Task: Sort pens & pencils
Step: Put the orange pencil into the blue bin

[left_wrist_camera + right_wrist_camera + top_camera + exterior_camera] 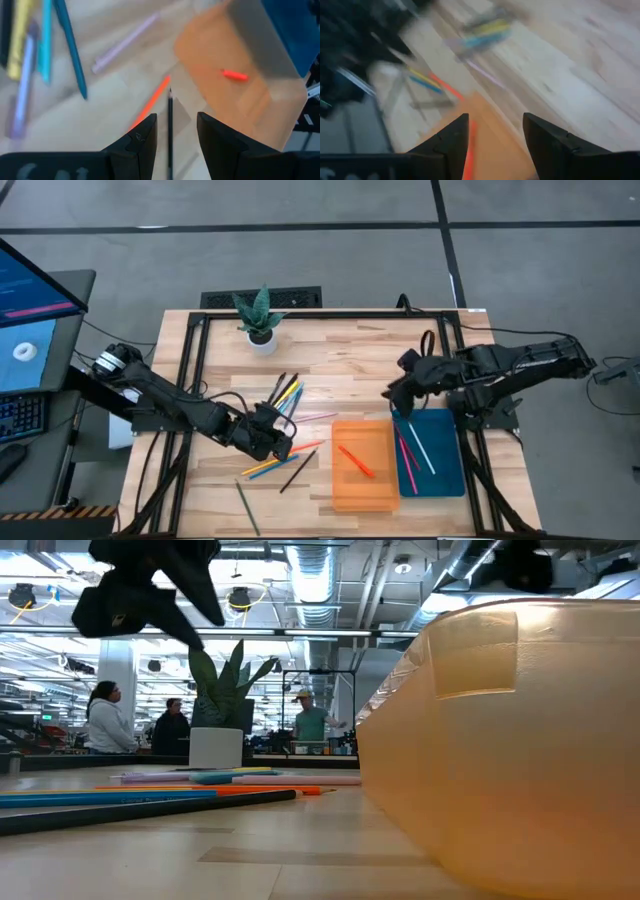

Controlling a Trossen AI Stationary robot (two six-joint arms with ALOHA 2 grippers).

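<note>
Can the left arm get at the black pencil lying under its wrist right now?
Probably yes: the left gripper hovers with jaws open straddling the black pencil. The orange, yellow and blue pencils lie close beside it.

Scattered coloured pens & pencils point(284, 402) flat on wood, 1 orange-red, 3 others in trays.

Potted plant point(260, 319) at the table's point(350, 350) far edge; monitor point(30, 320) off the table's left side.
</note>
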